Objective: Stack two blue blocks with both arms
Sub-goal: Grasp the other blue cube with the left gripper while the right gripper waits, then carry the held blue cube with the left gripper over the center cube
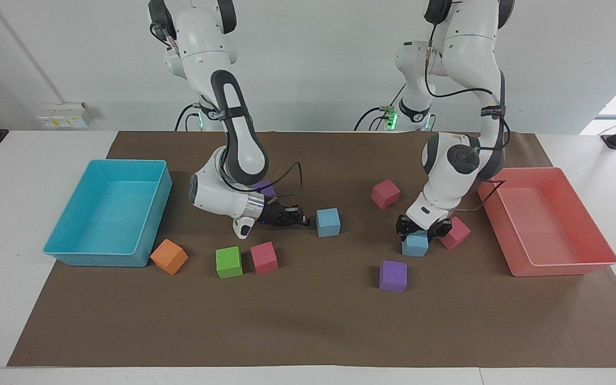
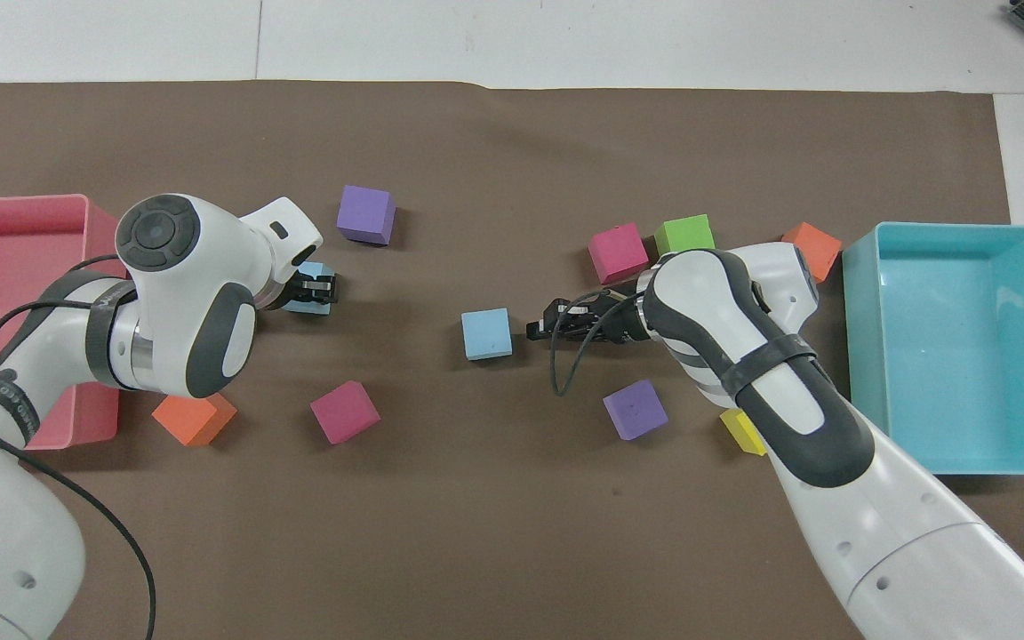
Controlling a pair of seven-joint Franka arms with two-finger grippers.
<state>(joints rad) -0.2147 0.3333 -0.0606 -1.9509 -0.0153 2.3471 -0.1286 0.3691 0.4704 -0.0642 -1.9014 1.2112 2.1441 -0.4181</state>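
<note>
Left gripper (image 1: pixel 419 233): closing on a blue block (image 1: pixel 415 245) resting on the mat.
Right gripper (image 1: pixel 303 219): closed, empty, just beside the second blue block (image 1: pixel 328 222).

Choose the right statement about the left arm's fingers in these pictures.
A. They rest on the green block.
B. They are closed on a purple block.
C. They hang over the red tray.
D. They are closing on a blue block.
D: the left gripper has its fingers down around the blue block beside a pink block, closing on its sides.
</note>
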